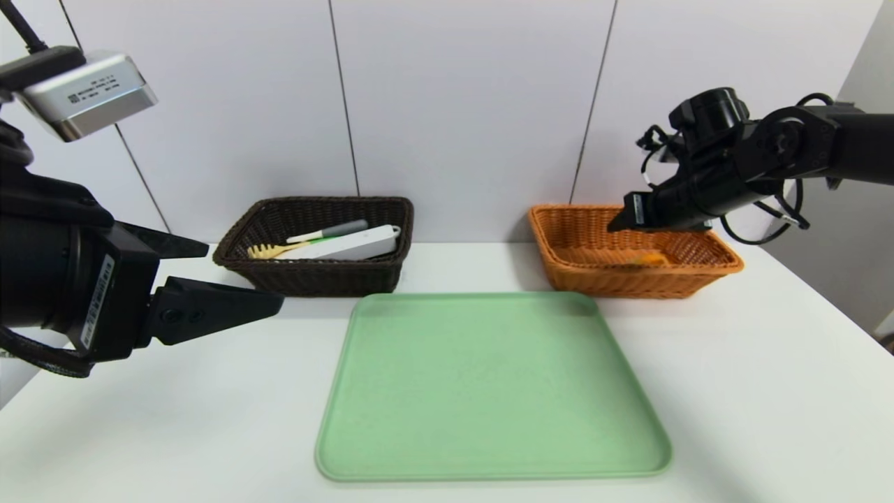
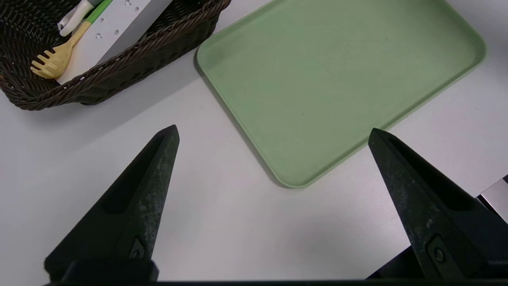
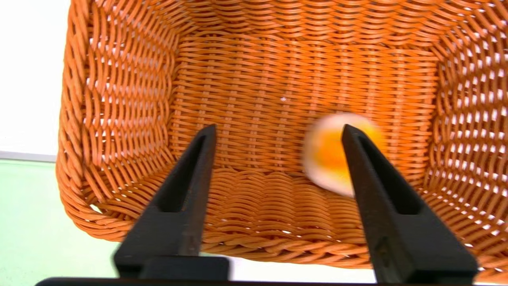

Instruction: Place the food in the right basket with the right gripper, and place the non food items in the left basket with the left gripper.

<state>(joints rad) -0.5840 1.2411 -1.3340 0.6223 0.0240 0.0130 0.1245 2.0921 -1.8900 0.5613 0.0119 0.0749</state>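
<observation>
Above the orange basket [image 1: 632,255] at the counter's [image 1: 733,363] back right, the right gripper [image 3: 278,131] hangs with fingers spread wide, holding nothing.
One round orange-and-white food item [image 3: 327,153], blurred, lies inside that basket. The left gripper [image 2: 274,133], fingers also spread and empty, hovers over the counter's left edge. The dark basket [image 1: 314,276] at back left holds three things: a yellow fork [image 1: 269,250], a pen [image 1: 328,231], a white box [image 1: 349,244]. One green tray [image 1: 489,384] sits mid-counter.
</observation>
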